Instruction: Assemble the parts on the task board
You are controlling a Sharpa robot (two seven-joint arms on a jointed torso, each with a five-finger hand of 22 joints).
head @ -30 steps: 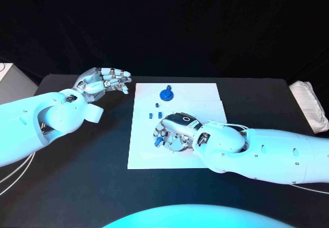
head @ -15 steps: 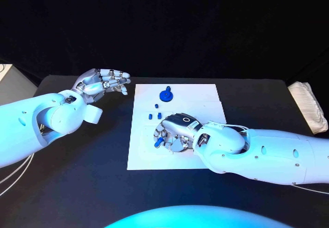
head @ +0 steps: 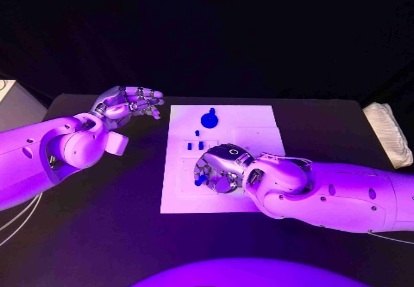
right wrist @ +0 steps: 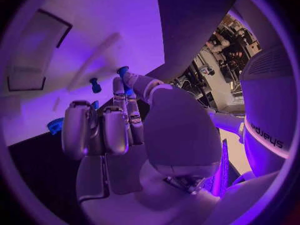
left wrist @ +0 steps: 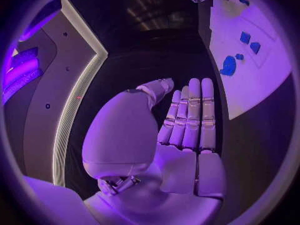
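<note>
One small blue part [head: 199,177] peeks from under my right hand [head: 221,169], which pinches it over the task board [head: 259,113]. My left hand [head: 129,101] floats beside the board, fingers apart, holding nothing.

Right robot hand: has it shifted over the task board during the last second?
No, barely at all. The right robot hand stays over the near half of the task board, just short of the two small blue parts.

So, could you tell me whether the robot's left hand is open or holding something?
Open: the left hand hovers beside the white task board, its fingers extended, nothing in them.
</note>
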